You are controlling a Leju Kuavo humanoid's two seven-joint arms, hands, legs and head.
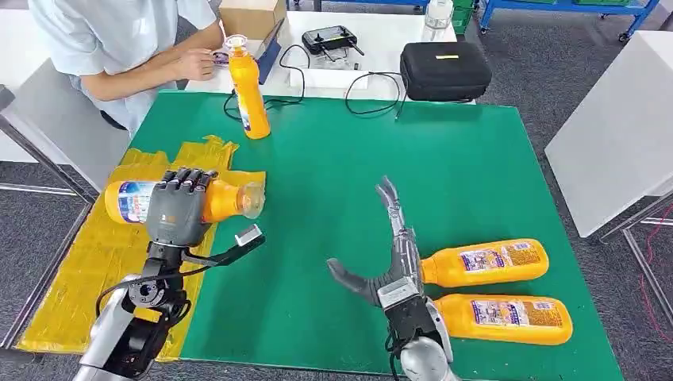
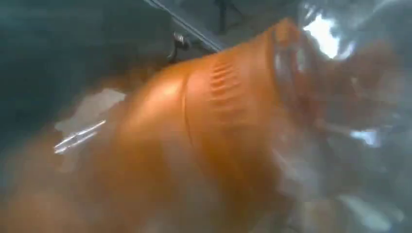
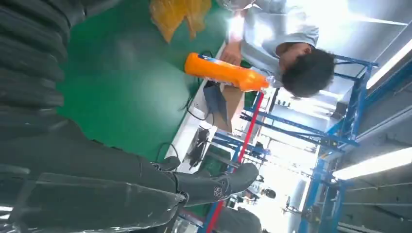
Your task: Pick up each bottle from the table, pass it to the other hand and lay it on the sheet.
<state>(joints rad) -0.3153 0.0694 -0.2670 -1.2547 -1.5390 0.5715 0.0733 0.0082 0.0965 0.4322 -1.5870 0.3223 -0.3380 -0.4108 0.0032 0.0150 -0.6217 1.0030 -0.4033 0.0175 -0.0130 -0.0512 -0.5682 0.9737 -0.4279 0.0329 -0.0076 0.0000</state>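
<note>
The left robot hand point(image 1: 184, 208) wraps its dark fingers over the middle of an orange plastic bottle with a clear cap and a blue-and-white label point(image 1: 135, 201), holding it above the crinkled yellow plastic sheet point(image 1: 87, 270) that lies along the left side of the green worktop point(image 1: 381, 159). This held bottle lies horizontal, its long axis running left to right, with the clear cap pointing right toward the middle of the worktop and its base out to the left. In the left wrist view the orange body point(image 2: 204, 126) is close up and blurred.

The right robot hand point(image 1: 389, 254) is empty, fingers stretched straight ahead and thumb spread out to the left, high over the green surface. Just to its right lie two more orange bottles on their sides, one nearer the far edge point(image 1: 486, 263) and one nearer the robot point(image 1: 504, 317); both run roughly left to right with their necks toward the right robot hand and their bases toward the right edge.

A fourth orange bottle point(image 1: 248, 89) stands upright near the far left edge of the worktop, cap up, and appears in the right wrist view point(image 3: 224, 73). A person in a light shirt point(image 1: 127, 40) sits behind it at a white table point(image 1: 381, 32) carrying a black case point(image 1: 444, 70).
</note>
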